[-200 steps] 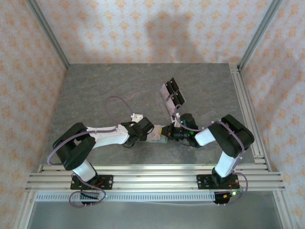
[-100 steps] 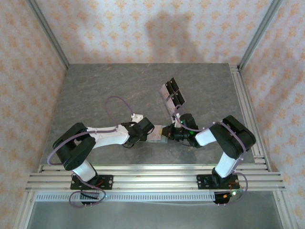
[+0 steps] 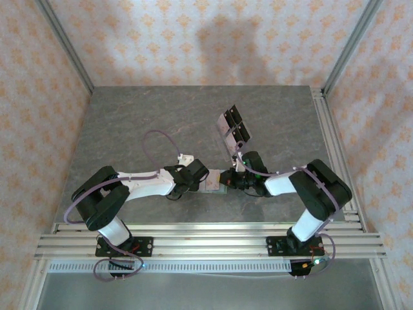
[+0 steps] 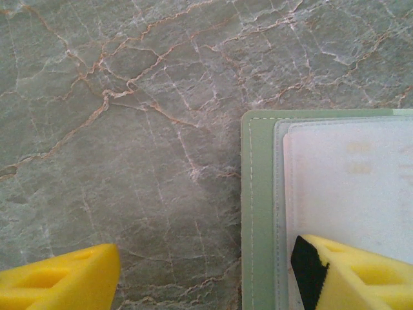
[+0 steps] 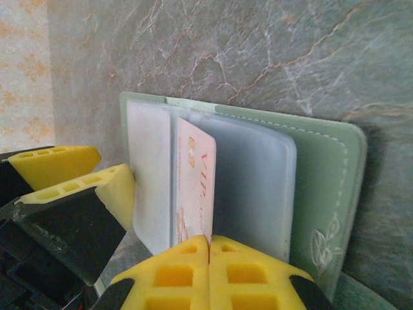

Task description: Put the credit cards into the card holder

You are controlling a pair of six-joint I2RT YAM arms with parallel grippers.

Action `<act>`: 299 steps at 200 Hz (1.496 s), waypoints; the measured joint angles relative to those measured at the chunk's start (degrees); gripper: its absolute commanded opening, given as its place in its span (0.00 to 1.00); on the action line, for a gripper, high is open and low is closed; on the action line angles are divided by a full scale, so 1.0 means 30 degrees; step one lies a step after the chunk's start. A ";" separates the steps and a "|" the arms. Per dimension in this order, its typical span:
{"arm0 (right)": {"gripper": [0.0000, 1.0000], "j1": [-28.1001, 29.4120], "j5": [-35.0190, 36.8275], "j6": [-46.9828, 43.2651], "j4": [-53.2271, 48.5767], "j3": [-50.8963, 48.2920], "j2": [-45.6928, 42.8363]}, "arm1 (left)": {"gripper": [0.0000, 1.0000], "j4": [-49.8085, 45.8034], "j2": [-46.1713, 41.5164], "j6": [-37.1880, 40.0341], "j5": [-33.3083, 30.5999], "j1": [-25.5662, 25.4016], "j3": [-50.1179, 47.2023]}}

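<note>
Now right claw [image 5: 210, 248] pinches one card [image 5: 193, 187] in one card holder [image 5: 322, 187].

Your two arms are white shells with black joints: the left arm [image 3: 139, 184] trails a looping mauve cable [image 3: 159, 138], the right arm [image 3: 310, 190] carries a small green light [image 3: 258, 172]. Your jaws are bright yellow, hollow-ribbed plastic.
</note>
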 measured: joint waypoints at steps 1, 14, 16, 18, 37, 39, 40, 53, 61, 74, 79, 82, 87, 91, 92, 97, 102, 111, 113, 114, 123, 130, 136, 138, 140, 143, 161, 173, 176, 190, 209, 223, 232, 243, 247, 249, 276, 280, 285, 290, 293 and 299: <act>0.00 0.0000 -0.0007 -0.0007 0.0029 0.0000 0.0015 | 0.73 0.0000 0.0000 0.0000 0.0000 0.0000 0.0000; 0.00 0.0000 -0.0211 0.0284 0.0532 -0.0007 0.0328 | 0.73 0.0000 0.0000 0.0000 0.0000 0.0000 0.0000; 0.00 0.0000 -0.0240 0.0291 0.0597 -0.0007 0.0372 | 0.73 -0.0015 0.0000 0.0000 -0.0007 0.0000 -0.0007; 0.00 0.0000 -0.0255 0.0372 0.0685 -0.0007 0.0415 | 0.73 -0.0029 0.0000 0.0000 -0.0007 0.0000 0.0000; 0.00 0.0000 -0.0466 0.0721 0.1341 -0.0058 0.0670 | 0.73 -0.0138 0.0000 0.0000 -0.0080 0.0000 -0.0007; 0.00 0.0000 -0.0481 0.0801 0.1428 -0.0066 0.0699 | 0.73 -0.0138 0.0000 0.0000 -0.0080 0.0000 -0.0007; 0.00 0.0000 -0.0488 0.0816 0.1457 -0.0073 0.0707 | 0.73 -0.0146 0.0000 0.0000 -0.0080 0.0000 -0.0007; 0.00 0.0000 -0.0619 0.1071 0.1931 -0.0109 0.0911 | 0.73 -0.0146 0.0000 -0.0007 -0.0087 0.0000 -0.0007; 0.00 0.0000 -0.0714 0.1253 0.2215 -0.0117 0.1078 | 0.73 -0.0146 0.0000 -0.0007 -0.0087 -0.0022 -0.0007; 0.00 0.0000 -0.0838 0.1537 0.2688 -0.0131 0.1348 | 0.73 -0.0146 0.0000 -0.0007 -0.0087 -0.0087 -0.0007; 0.00 0.0000 -0.0882 0.1647 0.2885 -0.0153 0.1435 | 0.73 -0.0146 0.0000 -0.0007 -0.0080 -0.0102 -0.0007; 0.00 0.0000 -0.0903 0.1712 0.3016 -0.0182 0.1479 | 0.73 -0.0146 0.0000 -0.0007 -0.0080 -0.0131 -0.0007; 0.00 0.0000 -0.0947 0.1836 0.3206 -0.0226 0.1552 | 0.73 -0.0146 0.0000 -0.0007 -0.0080 -0.0131 -0.0007; 0.00 0.0000 -0.0962 0.1916 0.3344 -0.0262 0.1596 | 0.73 -0.0146 0.0000 -0.0007 -0.0073 -0.0131 -0.0007; 0.00 0.0000 -0.0969 0.1974 0.3439 -0.0277 0.1625 | 0.73 -0.0146 0.0000 -0.0007 -0.0073 -0.0131 -0.0007; 0.00 0.0000 -0.1013 0.2047 0.3650 -0.0321 0.1683 | 0.73 -0.0146 0.0000 -0.0007 -0.0073 -0.0131 -0.0007; 0.00 0.0000 -0.1042 0.2215 0.3876 -0.0364 0.1763 | 0.73 -0.0146 0.0000 -0.0007 -0.0080 -0.0131 -0.0007; 0.00 0.0000 -0.1151 0.2426 0.4233 -0.0415 0.1916 | 0.73 -0.0153 0.0000 -0.0007 -0.0080 -0.0124 -0.0007; 0.00 0.0000 -0.1166 0.2528 0.4328 -0.0423 0.1953 | 0.73 -0.0153 0.0000 -0.0007 -0.0080 -0.0124 -0.0007; 0.00 0.0000 -0.1173 0.2550 0.4364 -0.0430 0.1960 | 0.73 -0.0153 0.0000 -0.0007 -0.0080 -0.0124 -0.0007; 0.00 0.0000 -0.1209 0.2739 0.4721 -0.0517 0.2062 | 0.73 -0.0146 0.0000 -0.0007 -0.0080 -0.0131 -0.0007; 0.00 0.0000 -0.1231 0.2892 0.4954 -0.0590 0.2106 | 0.73 -0.0153 0.0000 -0.0015 -0.0087 -0.0131 -0.0007; 0.00 0.0000 -0.1239 0.3031 0.5151 -0.0648 0.2171 | 0.73 -0.0189 0.0000 -0.0080 -0.0124 -0.0131 -0.0007; 0.00 0.0000 -0.1231 0.3038 0.5180 -0.0648 0.2178 | 0.73 -0.0211 0.0000 -0.0087 -0.0146 -0.0131 -0.0007; 0.00 0.0000 -0.1246 0.3060 0.5231 -0.0656 0.2208 | 0.73 -0.0226 0.0000 -0.0102 -0.0204 -0.0131 -0.0007; 0.00 0.0000 -0.1253 0.3147 0.5311 -0.0663 0.2244 | 0.73 -0.0262 0.0000 -0.0146 -0.0270 -0.0131 -0.0007; 0.00 0.0000 -0.1304 0.3388 0.5690 -0.0692 0.2397 | 0.73 -0.0656 -0.0029 -0.0401 -0.0787 -0.0255 0.0015; 0.00 -0.0007 -0.1311 0.3483 0.5865 -0.0721 0.2477 | 0.73 -0.1071 -0.0036 -0.0517 -0.1188 -0.0313 0.0022; 0.00 -0.0007 -0.1319 0.3548 0.5909 -0.0721 0.2492 | 0.73 -0.1173 -0.0044 -0.0546 -0.1311 -0.0342 0.0036; 0.00 -0.0007 -0.1311 0.3614 0.6069 -0.0736 0.2565 | 0.73 -0.1596 -0.0051 -0.0656 -0.1661 -0.0342 0.0109; 0.00 -0.0015 -0.1319 0.3730 0.6135 -0.0736 0.2630 | 0.73 -0.2004 -0.0051 -0.0809 -0.2011 -0.0342 0.0138; 0.00 -0.0007 -0.1319 0.3745 0.6142 -0.0736 0.2645 | 0.73 -0.2142 -0.0051 -0.0882 -0.2084 -0.0342 0.0138; 0.00 -0.0015 -0.1326 0.3752 0.6178 -0.0736 0.2681 | 0.73 -0.2178 -0.0051 -0.0940 -0.2084 -0.0342 0.0146; 0.00 -0.0015 -0.1370 0.3759 0.6237 -0.0736 0.2732 | 0.73 -0.2200 -0.0051 -0.0947 -0.2084 -0.0342 0.0146; 0.00 -0.0022 -0.1384 0.3752 0.6258 -0.0736 0.2739 | 0.73 -0.2200 -0.0051 -0.0954 -0.2076 -0.0342 0.0146; 0.00 -0.0029 -0.1384 0.3752 0.6258 -0.0736 0.2747 | 0.73 -0.2200 -0.0051 -0.0947 -0.2076 -0.0342 0.0146; 0.00 -0.0066 -0.1537 0.3759 0.6331 -0.0714 0.2834 | 0.73 -0.2200 -0.0051 -0.0947 -0.2076 -0.0342 0.0146; 0.00 -0.0087 -0.1552 0.3759 0.6331 -0.0714 0.2834 | 0.73 -0.2200 -0.0051 -0.0947 -0.2076 -0.0342 0.0146; 0.00 -0.0087 -0.1581 0.3759 0.6331 -0.0714 0.2849 | 0.73 -0.2193 -0.0051 -0.0947 -0.2076 -0.0342 0.0146; 0.00 -0.0087 -0.1610 0.3759 0.6331 -0.0699 0.2856 | 0.73 -0.2200 -0.0051 -0.0947 -0.2076 -0.0342 0.0146; 0.00 -0.0087 -0.1632 0.3759 0.6331 -0.0685 0.2863 | 0.73 -0.2193 -0.0051 -0.0947 -0.2076 -0.0342 0.0146; 0.00 -0.0087 -0.1668 0.3759 0.6331 -0.0663 0.2885 | 0.73 -0.2193 -0.0051 -0.0947 -0.2076 -0.0342 0.0146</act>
